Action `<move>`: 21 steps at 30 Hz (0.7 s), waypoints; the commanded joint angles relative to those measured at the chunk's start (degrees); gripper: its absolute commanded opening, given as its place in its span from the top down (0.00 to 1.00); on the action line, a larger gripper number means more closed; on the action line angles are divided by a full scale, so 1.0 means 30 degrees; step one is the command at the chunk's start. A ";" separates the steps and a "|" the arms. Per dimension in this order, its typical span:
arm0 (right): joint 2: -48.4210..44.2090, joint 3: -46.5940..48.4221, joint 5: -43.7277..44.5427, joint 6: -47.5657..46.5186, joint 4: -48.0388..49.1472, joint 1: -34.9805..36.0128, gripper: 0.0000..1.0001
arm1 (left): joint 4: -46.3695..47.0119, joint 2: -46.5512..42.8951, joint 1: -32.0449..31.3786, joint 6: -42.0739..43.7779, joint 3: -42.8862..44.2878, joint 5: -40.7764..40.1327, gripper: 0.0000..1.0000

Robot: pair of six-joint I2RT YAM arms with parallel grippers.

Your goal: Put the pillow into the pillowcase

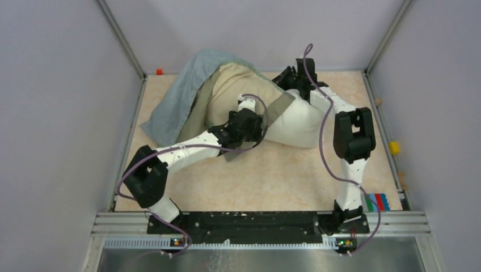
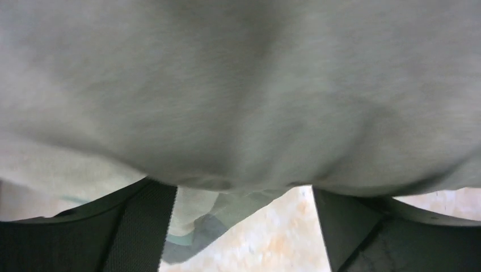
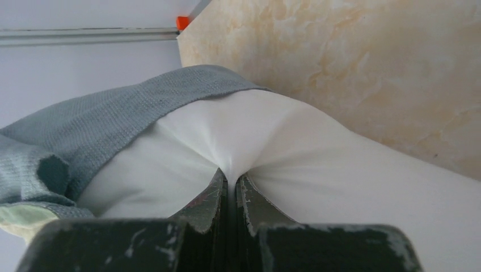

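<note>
The white pillow (image 1: 300,124) lies at the middle right of the table, its left part under the grey-blue pillowcase (image 1: 178,105). The pillowcase is draped up and back, showing its tan inner side (image 1: 232,85). My left gripper (image 1: 258,122) is at the pillowcase mouth beside the pillow. In its wrist view the fingers (image 2: 142,226) stand wide apart, with pale cloth (image 2: 238,96) hanging above and nothing between them. My right gripper (image 1: 295,79) is at the pillow's far edge. It (image 3: 231,178) is shut on a pinch of the pillow (image 3: 272,136), next to the pillowcase (image 3: 113,119).
Grey walls enclose the table on three sides. A small orange piece (image 1: 159,72) sits at the back left corner, a yellow block (image 1: 393,147) on the right rail, and coloured blocks (image 1: 376,202) by the right arm's base.
</note>
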 commanded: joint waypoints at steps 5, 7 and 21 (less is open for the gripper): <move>0.4500 0.1741 0.0564 -0.3158 -0.4423 0.0208 1.00 | 0.4079 0.1080 -0.0139 0.3486 0.5236 0.1589 0.99; 0.4637 0.1539 0.0522 -0.2977 -0.4254 0.0256 1.00 | 0.3484 0.0822 -0.0215 0.3970 0.6655 0.2865 1.00; 0.3350 0.0306 0.1660 -0.0166 -0.2528 0.1019 0.78 | -0.1420 0.1837 0.1191 0.3538 1.3672 0.9072 1.00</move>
